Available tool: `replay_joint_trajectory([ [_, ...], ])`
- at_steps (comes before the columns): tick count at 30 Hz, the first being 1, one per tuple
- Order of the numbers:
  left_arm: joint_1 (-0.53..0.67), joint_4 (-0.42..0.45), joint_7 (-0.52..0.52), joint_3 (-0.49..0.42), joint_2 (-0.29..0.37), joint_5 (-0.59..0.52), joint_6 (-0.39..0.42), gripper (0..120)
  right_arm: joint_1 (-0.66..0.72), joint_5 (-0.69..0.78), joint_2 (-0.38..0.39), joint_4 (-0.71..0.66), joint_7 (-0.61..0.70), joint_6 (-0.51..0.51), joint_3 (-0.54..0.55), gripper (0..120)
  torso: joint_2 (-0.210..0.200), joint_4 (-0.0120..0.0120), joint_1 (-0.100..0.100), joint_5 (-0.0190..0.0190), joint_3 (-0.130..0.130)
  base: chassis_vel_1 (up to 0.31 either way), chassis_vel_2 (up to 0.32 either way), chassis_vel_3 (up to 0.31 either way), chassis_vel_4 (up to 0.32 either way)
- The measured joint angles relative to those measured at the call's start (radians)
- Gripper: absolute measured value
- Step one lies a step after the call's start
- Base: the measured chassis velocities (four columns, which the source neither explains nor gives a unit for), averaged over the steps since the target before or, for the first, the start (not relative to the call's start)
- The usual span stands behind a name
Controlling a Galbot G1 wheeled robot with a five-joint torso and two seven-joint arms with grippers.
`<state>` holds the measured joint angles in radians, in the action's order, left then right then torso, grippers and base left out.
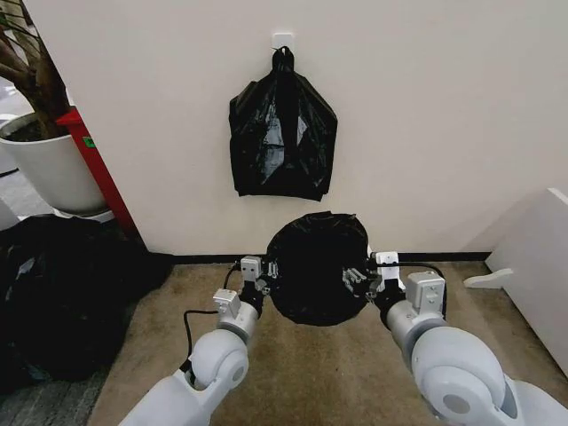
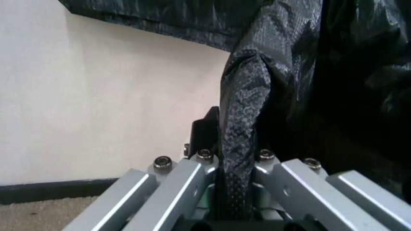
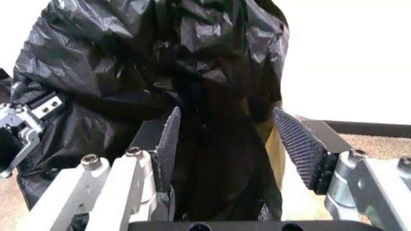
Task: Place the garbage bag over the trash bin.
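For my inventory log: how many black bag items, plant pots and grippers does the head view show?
Black bag items: 3 (garbage bag, hanging bag bundle, heap)
Plant pot: 1
Grippers: 2 (left gripper, right gripper)
Total: 6

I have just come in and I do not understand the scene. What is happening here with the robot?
The robot is working on the floor by the wall, fitting the garbage bag over the trash bin. The bag already covers the bin almost completely; a bit of cream wall shows in the right wrist view. The left tool is shut on a fold of the bag at one side. The right tool is at the opposite side, its fingers open around the bag. A black bag bundle hangs on the wall above.
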<state>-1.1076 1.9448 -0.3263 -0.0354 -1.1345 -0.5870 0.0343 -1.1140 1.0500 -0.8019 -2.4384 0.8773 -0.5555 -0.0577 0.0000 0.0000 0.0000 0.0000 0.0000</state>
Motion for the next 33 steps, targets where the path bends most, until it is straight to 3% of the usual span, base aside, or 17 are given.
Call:
replay_joint_trajectory([
  [7, 0.001, 0.007, 0.000, -0.002, -0.001, -0.001, -0.001, 1, 0.000, 0.000, -0.012, 0.021, 0.000, 0.000, 0.007, 50, 0.000, 0.0000, 0.000, 0.0001, 0.000, 0.000, 0.000, 0.000, 0.000],
  [13, -0.004, 0.018, 0.002, -0.005, -0.002, -0.002, -0.002, 1, 0.002, 0.001, -0.016, 0.043, 0.026, -0.004, 0.009, 33, 0.000, 0.0000, 0.000, 0.0001, 0.000, 0.000, 0.000, 0.000, 0.000],
  [16, -0.004, 0.020, 0.003, -0.006, -0.003, -0.002, -0.004, 1, 0.002, 0.003, -0.016, 0.043, 0.034, -0.009, 0.009, 31, 0.000, 0.0000, 0.000, 0.0000, 0.000, 0.000, 0.000, 0.000, 0.000],
  [26, -0.006, 0.035, 0.011, -0.010, -0.001, -0.006, -0.014, 1, 0.004, 0.005, -0.019, 0.053, 0.066, -0.009, 0.009, 0, 0.000, 0.0000, 0.000, -0.0001, 0.000, 0.000, 0.000, 0.000, 0.000],
  [33, -0.005, 0.029, 0.012, -0.011, -0.004, -0.002, -0.016, 1, 0.004, 0.012, -0.019, 0.041, 0.070, -0.001, 0.011, 0, 0.000, 0.0000, 0.000, 0.0001, 0.000, 0.000, 0.000, 0.000, 0.000],
])
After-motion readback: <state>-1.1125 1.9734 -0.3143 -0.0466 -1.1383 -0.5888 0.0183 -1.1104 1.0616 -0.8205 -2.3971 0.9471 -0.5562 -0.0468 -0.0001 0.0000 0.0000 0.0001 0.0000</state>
